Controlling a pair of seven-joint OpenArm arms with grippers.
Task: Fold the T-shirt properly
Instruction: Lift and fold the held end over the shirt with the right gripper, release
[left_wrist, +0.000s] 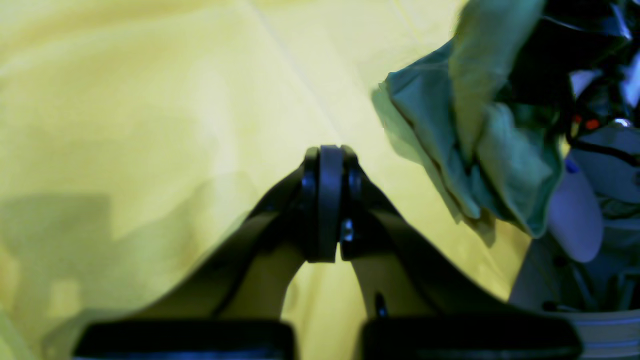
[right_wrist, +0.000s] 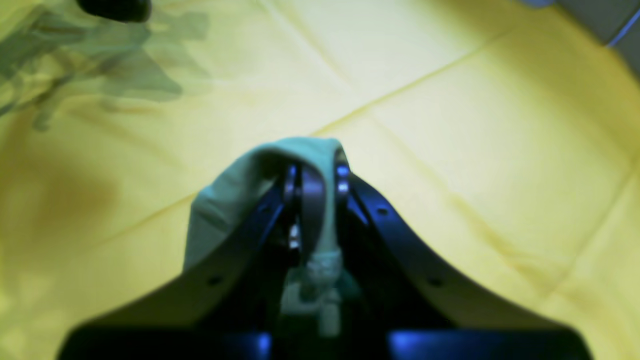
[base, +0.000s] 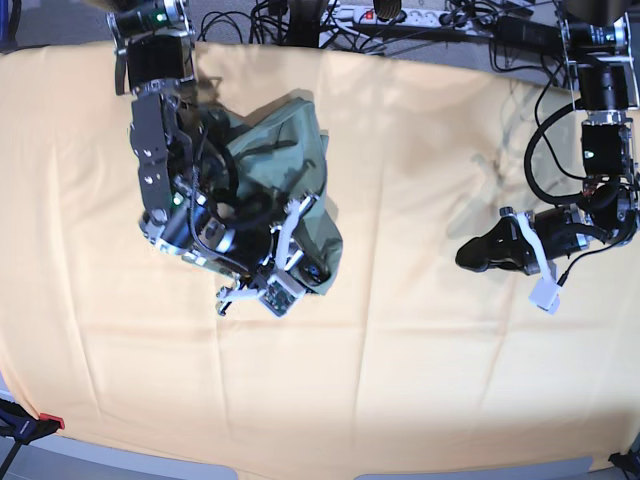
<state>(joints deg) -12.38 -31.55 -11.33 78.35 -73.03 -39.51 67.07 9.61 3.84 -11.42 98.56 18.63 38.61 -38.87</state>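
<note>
Yellow-orange cloth is covering the whole table, with creases running across it and cables along the far edge. Sitting bunched on it, toward the side where the right arm is working, is the T-shirt, sage green and nowhere near flat.

The right gripper is pinching a fold of that green fabric between closed jaws; in the right wrist view the cloth is draping over the tips and down one side. The left gripper is hanging well apart from the shirt over bare cloth, jaws pressed together with nothing in them.

So I'm reading this as the spreading-out stage, folding proper hasn't begun. To do it well, I'd say the right arm should be lifting high enough for the shirt to hang free and untangle, then the left should be opening and coming in for a second edge, ideally a shoulder or hem corner. Grabbing a random middle wad would just be dragging the lump around.
</note>
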